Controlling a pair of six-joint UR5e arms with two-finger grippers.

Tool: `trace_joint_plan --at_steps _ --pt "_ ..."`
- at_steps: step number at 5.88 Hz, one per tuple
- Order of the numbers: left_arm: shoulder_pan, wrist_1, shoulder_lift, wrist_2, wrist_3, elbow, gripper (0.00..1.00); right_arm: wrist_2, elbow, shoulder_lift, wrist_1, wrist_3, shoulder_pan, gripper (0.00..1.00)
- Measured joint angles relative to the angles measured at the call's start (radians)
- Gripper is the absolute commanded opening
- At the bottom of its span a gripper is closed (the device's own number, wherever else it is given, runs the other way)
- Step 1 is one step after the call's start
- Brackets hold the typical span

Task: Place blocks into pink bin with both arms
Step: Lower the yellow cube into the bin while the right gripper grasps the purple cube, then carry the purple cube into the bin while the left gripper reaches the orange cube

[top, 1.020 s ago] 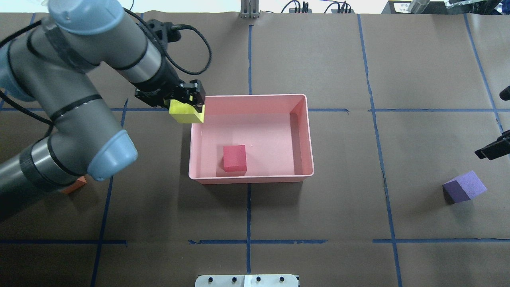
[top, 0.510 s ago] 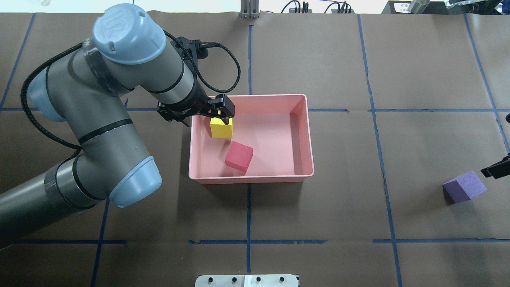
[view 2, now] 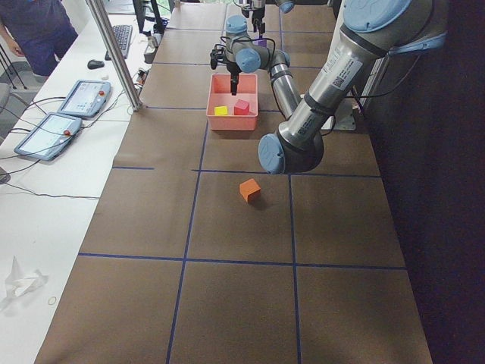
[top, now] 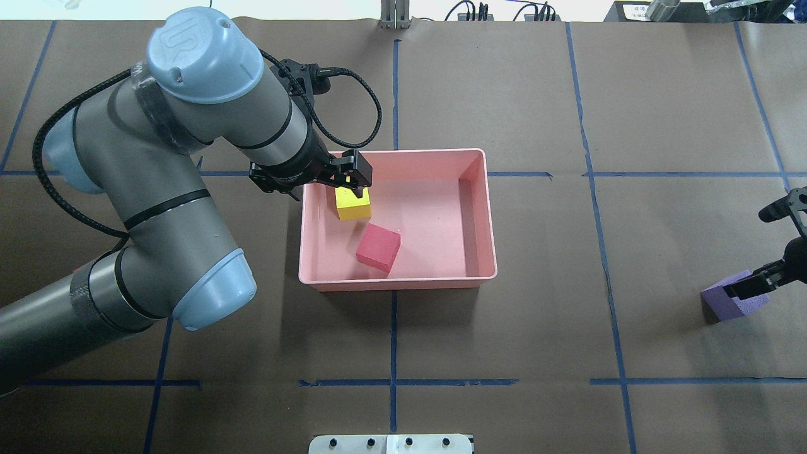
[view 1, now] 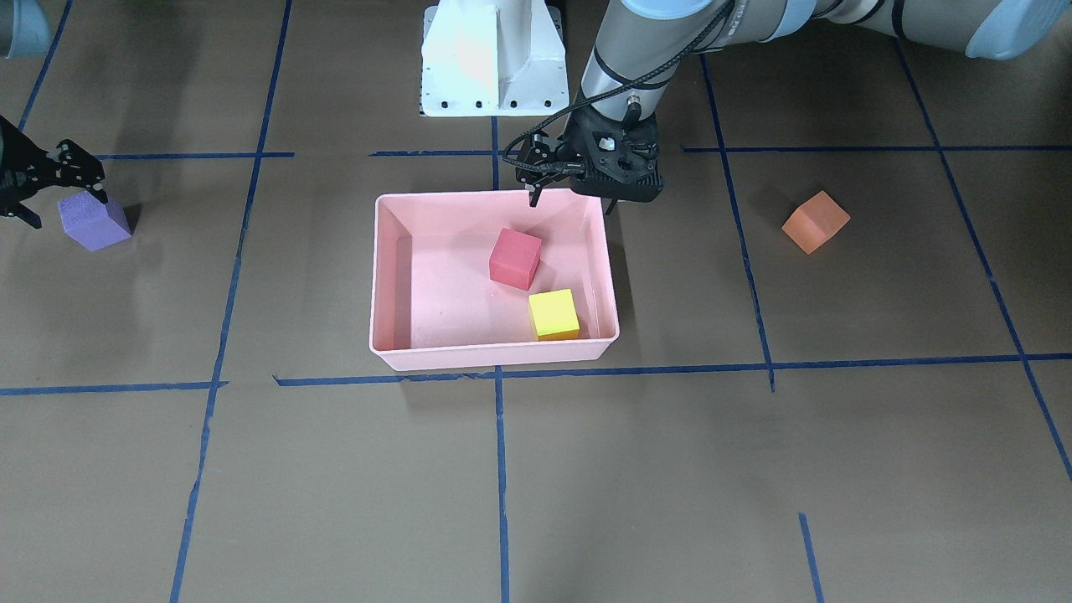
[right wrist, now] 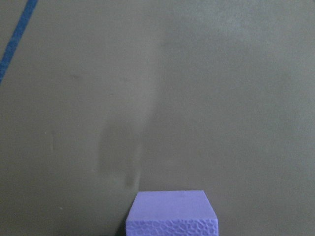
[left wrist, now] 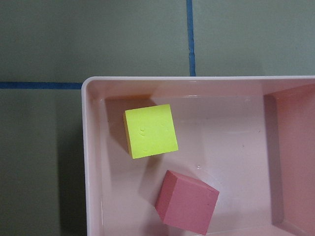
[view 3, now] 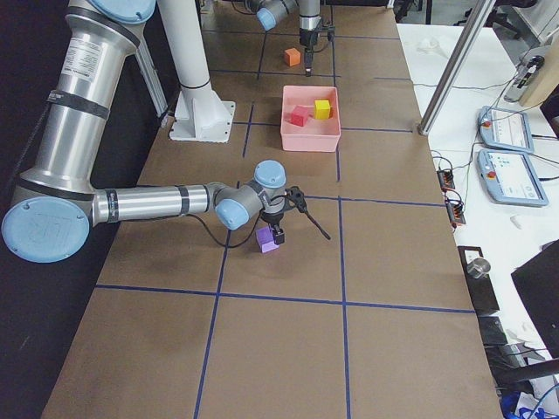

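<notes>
The pink bin stands mid-table. The yellow-green block and the red block lie loose inside it; both also show in the left wrist view, yellow-green and red. My left gripper hovers open and empty over the bin's far left corner. The purple block sits on the table at the right. My right gripper is open just above it, one finger overlapping the block's top. The orange block lies on the table beside the left arm, hidden from the overhead view.
The table is brown paper with blue tape grid lines. The white pedestal stands at the robot's edge behind the bin. A white plate with bolts sits at the near edge in the overhead view.
My left gripper carried the yellow-green block over the bin and let it go; it now lies inside, and the red block has turned. My right gripper has dropped toward the purple block.
</notes>
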Motion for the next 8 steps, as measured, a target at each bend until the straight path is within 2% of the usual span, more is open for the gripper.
trace_joint_plan --at_steps 1,2,3,5,6,7,8 --pt "0.000 0.000 0.001 0.001 0.000 -0.001 1.00 -0.008 -0.028 0.000 0.018 0.011 -0.028 0.95" --pt "0.002 0.000 0.002 0.004 0.000 -0.002 1.00 -0.012 -0.046 0.002 0.023 0.014 -0.052 0.39" --pt "0.004 0.000 0.002 0.008 0.000 -0.003 1.00 -0.013 -0.057 0.006 0.023 0.015 -0.066 0.13" --pt "0.003 -0.001 0.016 0.009 0.035 -0.008 1.00 -0.006 -0.024 0.010 0.019 0.080 -0.070 0.11" --pt "0.001 -0.001 0.070 0.004 0.118 -0.048 1.00 0.003 0.033 0.028 -0.008 0.184 -0.071 0.11" --pt "-0.009 0.000 0.146 0.001 0.247 -0.106 1.00 0.010 0.105 0.086 -0.111 0.280 -0.071 0.12" --pt "-0.030 0.000 0.223 -0.001 0.410 -0.153 1.00 0.013 0.183 0.217 -0.312 0.382 -0.072 0.12"
